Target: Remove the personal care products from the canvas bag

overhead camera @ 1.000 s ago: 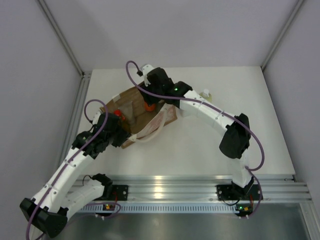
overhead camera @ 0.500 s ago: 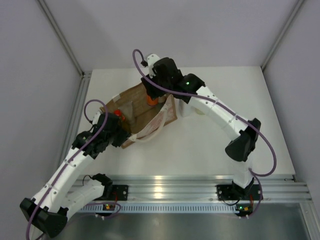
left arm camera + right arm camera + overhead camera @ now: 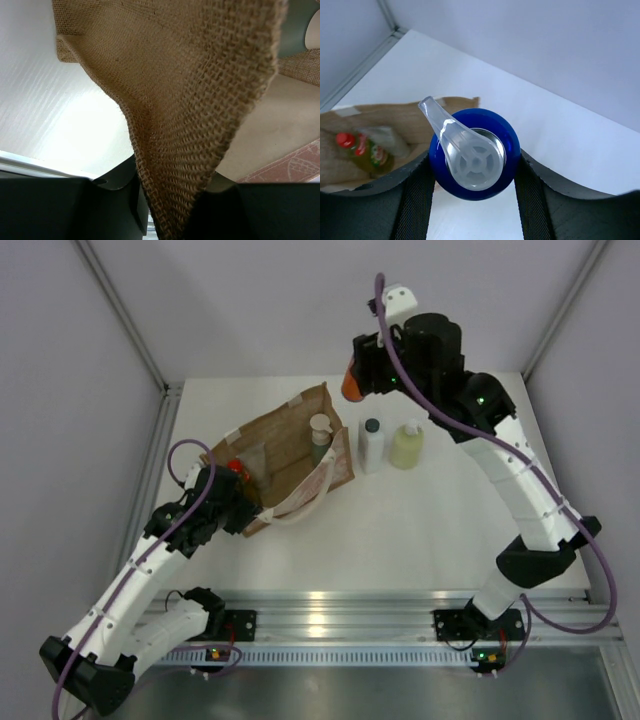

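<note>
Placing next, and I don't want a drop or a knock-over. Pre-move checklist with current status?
1. Right gripper grip on orange bottle: ok, fingers on both sides.
2. Bottle clear of bag: ok, held up past its far-right corner.
3. Left gripper pinching bag edge: ok, jute between its fingers.
4. Bare table for set-down: ok, open space near the white bottle and yellow-green bottle.
5. Those two upright: ok.
6. Bag emptied: not ok, pump bottle and red-cap bottle are inside; whether more lie underneath, cannot tell.
</note>
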`<state>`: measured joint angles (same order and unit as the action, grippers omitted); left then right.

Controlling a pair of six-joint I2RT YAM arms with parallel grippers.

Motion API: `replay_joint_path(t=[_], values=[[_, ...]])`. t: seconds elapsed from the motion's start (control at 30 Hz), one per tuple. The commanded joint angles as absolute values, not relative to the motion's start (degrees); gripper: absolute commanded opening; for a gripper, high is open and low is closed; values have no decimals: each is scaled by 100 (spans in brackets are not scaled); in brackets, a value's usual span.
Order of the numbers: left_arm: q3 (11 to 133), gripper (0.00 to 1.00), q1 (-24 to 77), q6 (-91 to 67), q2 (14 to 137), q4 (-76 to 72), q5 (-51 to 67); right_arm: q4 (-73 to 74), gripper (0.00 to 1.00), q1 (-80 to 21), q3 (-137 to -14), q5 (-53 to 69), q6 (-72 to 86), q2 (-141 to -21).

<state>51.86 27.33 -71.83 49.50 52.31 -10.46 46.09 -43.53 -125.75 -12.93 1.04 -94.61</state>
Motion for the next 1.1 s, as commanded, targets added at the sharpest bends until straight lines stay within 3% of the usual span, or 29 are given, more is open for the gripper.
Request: replay_joint_path(t=[0.0, 0.27, 0.57, 1.07], values=[[5212, 31, 2733, -7198, 4896, 5150, -1011, 4430, 0, -3676, -12658, -1670, 53, -9010], [5212, 31, 2733, -7181, 4825, 5150, -958, 4237, 0, -2401, -11673, -1662, 105, -8605], [5212, 31, 2733, -7137, 4790, 5150, -879, 2314, 0, -1206, -8959, -1451, 500, -7989], [5265, 31, 2733, -7058, 4702, 5159, -817, 300, 0, -756, -6760, -1213, 774, -8481]])
